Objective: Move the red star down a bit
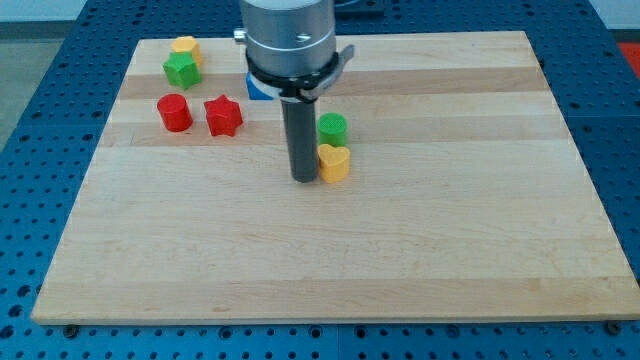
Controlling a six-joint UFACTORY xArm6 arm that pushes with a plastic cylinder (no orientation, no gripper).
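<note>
The red star [224, 115] lies on the wooden board [330, 250] at the upper left, right beside a red cylinder [174, 112] on its left. My tip [304, 179] rests on the board well to the right of the star and a little lower. The tip stands close against the left side of a yellow heart-shaped block [334, 161].
A green cylinder [332, 128] sits just above the yellow heart. A green star [181, 69] and a yellow block [186, 47] sit at the board's top left. A blue block [258, 90] shows partly behind the arm's body. The board lies on a blue perforated table.
</note>
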